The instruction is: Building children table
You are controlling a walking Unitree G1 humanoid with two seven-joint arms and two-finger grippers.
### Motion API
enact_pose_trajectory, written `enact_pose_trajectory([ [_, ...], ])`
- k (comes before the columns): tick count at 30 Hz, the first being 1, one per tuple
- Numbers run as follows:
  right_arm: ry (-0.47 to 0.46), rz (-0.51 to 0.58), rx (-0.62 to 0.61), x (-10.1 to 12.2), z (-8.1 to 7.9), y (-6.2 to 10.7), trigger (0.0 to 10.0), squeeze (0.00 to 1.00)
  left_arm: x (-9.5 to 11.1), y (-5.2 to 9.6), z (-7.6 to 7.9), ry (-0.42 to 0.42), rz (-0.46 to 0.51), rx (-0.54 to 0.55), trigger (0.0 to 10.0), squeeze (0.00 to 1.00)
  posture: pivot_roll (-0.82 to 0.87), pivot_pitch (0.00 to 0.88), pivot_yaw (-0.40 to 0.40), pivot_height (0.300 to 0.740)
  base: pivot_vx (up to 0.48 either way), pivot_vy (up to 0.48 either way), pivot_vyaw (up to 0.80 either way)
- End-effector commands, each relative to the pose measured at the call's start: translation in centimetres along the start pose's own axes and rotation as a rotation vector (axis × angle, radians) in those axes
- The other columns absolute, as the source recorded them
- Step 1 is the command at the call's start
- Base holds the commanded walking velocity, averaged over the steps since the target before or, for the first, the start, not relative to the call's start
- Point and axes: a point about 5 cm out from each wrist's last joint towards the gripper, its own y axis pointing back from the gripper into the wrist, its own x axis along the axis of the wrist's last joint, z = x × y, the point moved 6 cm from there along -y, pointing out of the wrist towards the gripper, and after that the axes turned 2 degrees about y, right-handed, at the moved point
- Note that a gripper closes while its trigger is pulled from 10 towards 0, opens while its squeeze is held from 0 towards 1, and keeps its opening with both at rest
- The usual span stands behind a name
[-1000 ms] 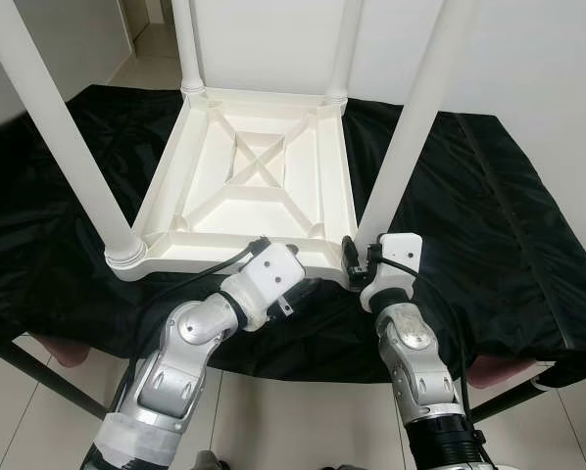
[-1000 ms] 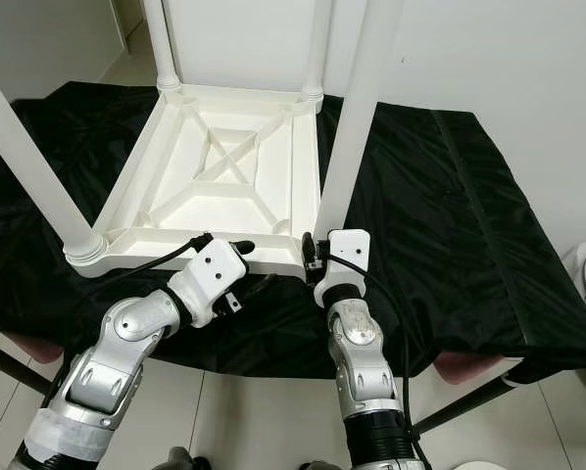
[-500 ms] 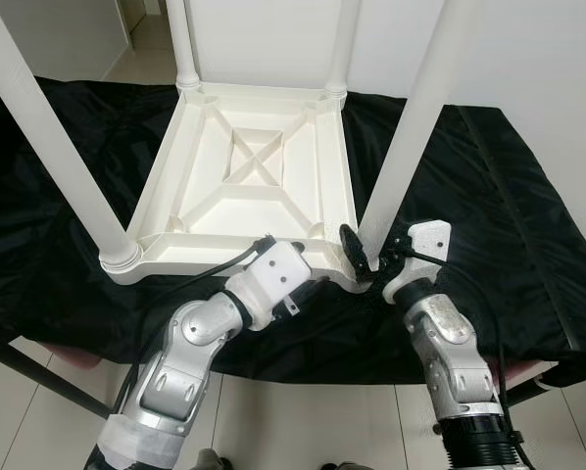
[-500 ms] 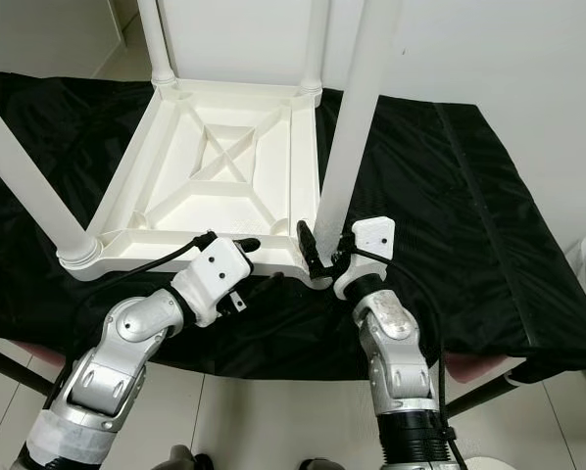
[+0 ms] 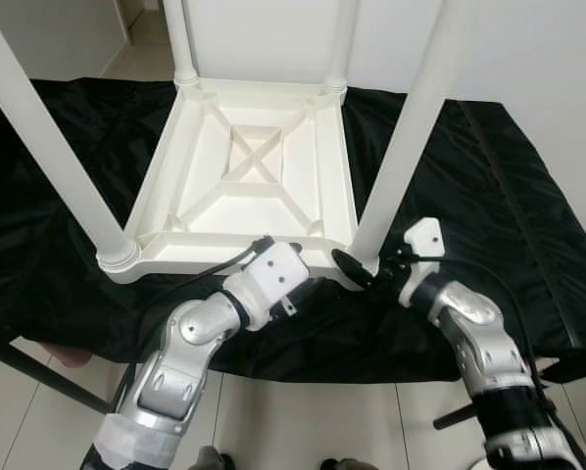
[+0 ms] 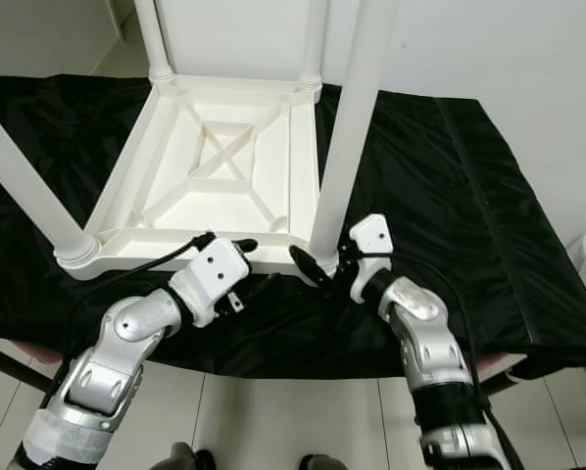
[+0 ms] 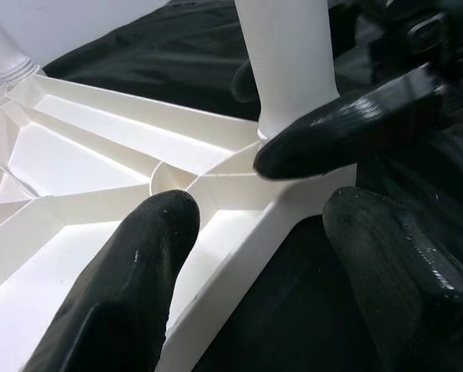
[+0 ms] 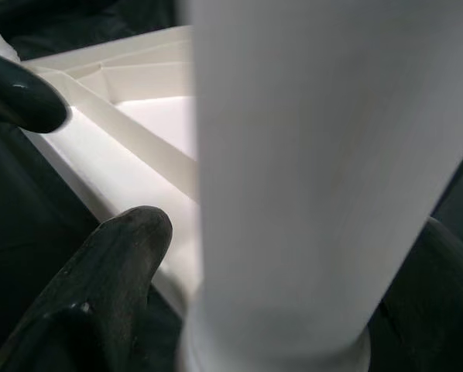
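**A:** Where's the table (image 5: 249, 171) sitting?

**B:** Upside down on a black cloth (image 5: 489, 206), white wall behind, tiled floor below. Leg tops are cut off.

**A:** Grippers?

**B:** My right gripper (image 6: 324, 264) straddles the near-right leg (image 6: 347, 127) base; contact is hidden. My left gripper (image 7: 262, 271) is spread across the table's edge.
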Motion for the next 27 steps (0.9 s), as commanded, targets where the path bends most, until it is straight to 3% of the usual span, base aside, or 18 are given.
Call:
enact_pose_trajectory([
  [1, 0.005, -0.03, 0.036, -0.8, -0.4, 0.0, 10.0, 0.0, 0.1, -0.1, -0.2, 0.002, 0.002, 0.037, 10.0, 0.0, -0.14, 0.124, 0.013, 0.74, 0.0, 0.0, 0.0],
  [2, 0.002, -0.032, 0.046, -0.9, -0.4, 0.0, 10.0, 0.0, 0.1, -0.1, -0.2, 0.003, 0.002, 0.037, 10.0, 0.0, -0.14, 0.124, 0.013, 0.74, 0.0, 0.0, 0.0],
  [3, 0.001, -0.038, 0.054, -1.0, -0.3, -0.1, 3.1, 0.0, 0.1, -0.1, -0.3, 0.002, 0.003, 0.04, 10.0, 0.0, -0.14, 0.109, 0.013, 0.74, 0.0, 0.0, 0.0],
  [4, 0.005, -0.039, 0.062, -1.1, 0.0, -0.4, 1.5, 0.0, 0.1, -0.3, -0.5, 0.0, 0.003, 0.045, 10.0, 0.0, -0.13, 0.102, 0.012, 0.74, 0.0, 0.0, 0.0],
  [7, 0.007, -0.039, 0.064, -1.1, 0.1, -0.5, 1.5, 0.0, 0.1, -0.3, -0.5, 0.0, 0.004, 0.046, 10.0, 0.0, -0.13, 0.102, 0.012, 0.74, 0.0, 0.0, 0.0],
  [8, 0.008, -0.037, 0.069, -1.0, 0.1, -0.5, 0.0, 0.0, 0.2, -0.3, -0.7, -0.003, 0.005, 0.048, 10.0, 0.0, -0.13, 0.098, 0.01, 0.74, 0.0, 0.0, 0.0],
  [15, -0.001, -0.026, 0.067, -0.9, 0.4, -0.6, 0.0, 0.0, 0.4, -0.6, -1.4, -0.022, 0.011, 0.062, 10.0, 0.0, -0.12, 0.073, -0.002, 0.74, 0.0, 0.0, 0.0],
  [16, -0.012, -0.025, 0.069, -1.1, 0.3, -0.5, 10.0, 0.0, 0.5, -0.7, -1.6, -0.025, 0.014, 0.067, 10.0, 0.0, -0.12, 0.073, -0.003, 0.74, 0.0, 0.0, 0.0],
  [19, -0.02, -0.023, 0.067, -1.2, 0.2, -0.4, 10.0, 0.0, 0.6, -0.9, -1.7, -0.025, 0.018, 0.07, 10.0, 0.0, -0.12, 0.08, -0.004, 0.74, 0.0, 0.0, 0.0],
  [21, -0.06, 0.024, -0.019, -1.1, 0.0, 0.0, 10.0, 0.0, 0.8, -0.9, -1.6, -0.023, 0.027, 0.074, 10.0, 0.0, -0.12, 0.074, -0.012, 0.74, 0.0, 0.0, 0.0],
  [27, -0.075, 0.042, -0.1, -1.2, -0.2, 0.1, 10.0, 0.0, 0.7, -0.9, -1.6, -0.026, 0.024, 0.078, 10.0, 0.0, -0.11, 0.07, -0.023, 0.74, 0.0, 0.0, 0.0],
])
